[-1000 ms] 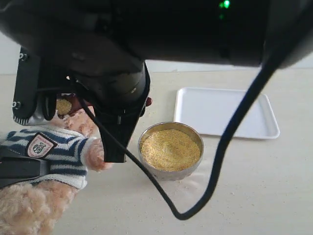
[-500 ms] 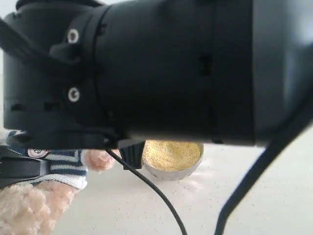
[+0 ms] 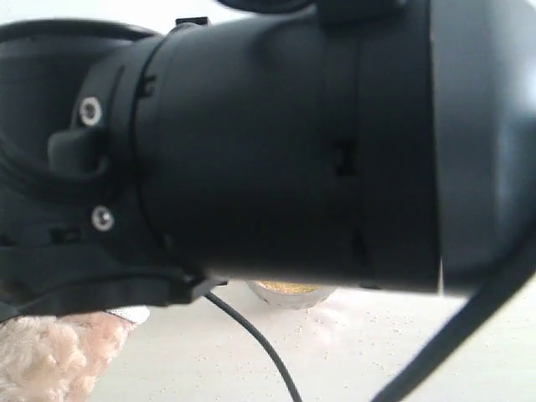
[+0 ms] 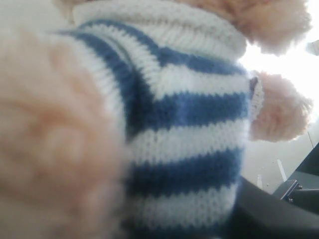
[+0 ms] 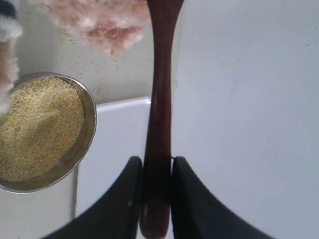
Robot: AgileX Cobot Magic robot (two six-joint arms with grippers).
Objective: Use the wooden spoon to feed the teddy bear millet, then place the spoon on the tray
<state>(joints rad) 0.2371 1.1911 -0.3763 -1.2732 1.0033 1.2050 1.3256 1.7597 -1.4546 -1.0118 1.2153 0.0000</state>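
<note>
The teddy bear's (image 4: pixel 189 114) navy-and-white striped shirt fills the left wrist view, with a dark finger (image 4: pixel 269 214) pressed against it. Only its fluffy leg (image 3: pixel 50 356) shows in the exterior view. In the right wrist view my right gripper (image 5: pixel 157 172) is shut on the handle of the wooden spoon (image 5: pixel 160 99), whose bowl runs out of frame past the bear's fur (image 5: pixel 99 20). The spoon hangs over the white tray (image 5: pixel 119 159). Beside it, millet (image 5: pixel 35 129) fills the steel bowl (image 5: pixel 89 124); stray grains lie on the table.
My right arm's black housing (image 3: pixel 285 151) blocks nearly all of the exterior view, and a black cable (image 3: pixel 260 343) hangs below it. A sliver of the steel bowl (image 3: pixel 289 292) shows under the arm. Scattered grains dot the pale table (image 3: pixel 377 335).
The right arm has swung across the exterior camera, hiding the tray, the bear's shirt and most of the bowl. A second ago the spoon's millet-filled bowl was at the bear's face.
</note>
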